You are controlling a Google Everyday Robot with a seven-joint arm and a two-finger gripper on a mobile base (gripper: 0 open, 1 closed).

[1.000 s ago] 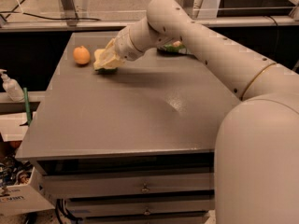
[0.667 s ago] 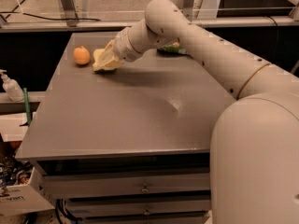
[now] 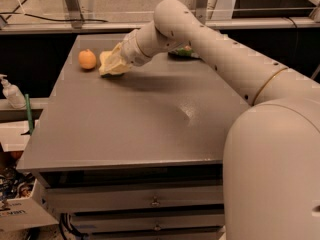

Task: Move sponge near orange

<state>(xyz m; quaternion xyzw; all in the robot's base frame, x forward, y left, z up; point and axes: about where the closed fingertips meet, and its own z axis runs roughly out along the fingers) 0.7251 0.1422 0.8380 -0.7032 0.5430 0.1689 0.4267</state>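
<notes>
The orange (image 3: 87,59) sits on the grey table (image 3: 135,119) at its far left. The pale yellow sponge (image 3: 107,64) is just right of the orange, a small gap away, low over the table top. My gripper (image 3: 116,63) reaches in from the right at the end of the white arm and is opening around the sponge. The sponge's right part is hidden by the gripper.
A green crinkled snack bag (image 3: 183,52) lies at the table's far edge, partly behind my arm (image 3: 210,44). A white bottle (image 3: 11,92) stands on a ledge left of the table. Drawers (image 3: 150,200) are below the table front.
The gripper and sponge have stayed almost in place beside the orange; the arm's pose has shifted only slightly.
</notes>
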